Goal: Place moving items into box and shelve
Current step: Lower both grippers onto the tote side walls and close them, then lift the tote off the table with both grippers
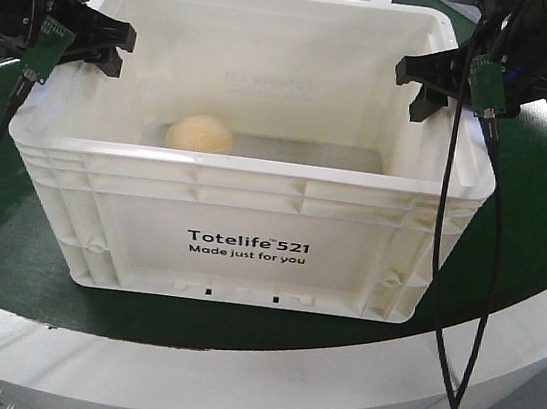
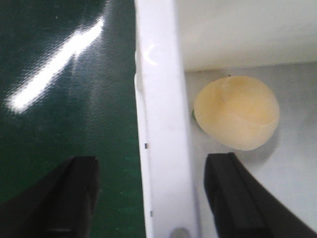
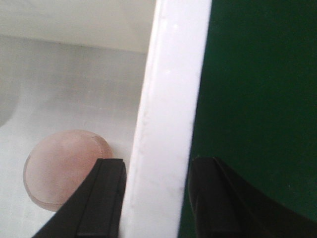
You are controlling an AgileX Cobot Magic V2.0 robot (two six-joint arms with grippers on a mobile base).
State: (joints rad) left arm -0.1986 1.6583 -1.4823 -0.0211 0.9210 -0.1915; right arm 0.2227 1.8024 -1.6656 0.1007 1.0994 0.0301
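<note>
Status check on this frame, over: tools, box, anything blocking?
Left tool open, astride box left wall. Right tool astride right wall, clamp unconfirmed. Yellow round item, pinkish round item inside. No obstruction seen.

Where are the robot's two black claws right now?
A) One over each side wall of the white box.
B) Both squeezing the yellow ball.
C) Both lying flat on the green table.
A: the left gripper straddles one side wall of the white box and the right gripper straddles the opposite wall, with a finger on either side of each rim. The yellow ball lies untouched inside.
</note>
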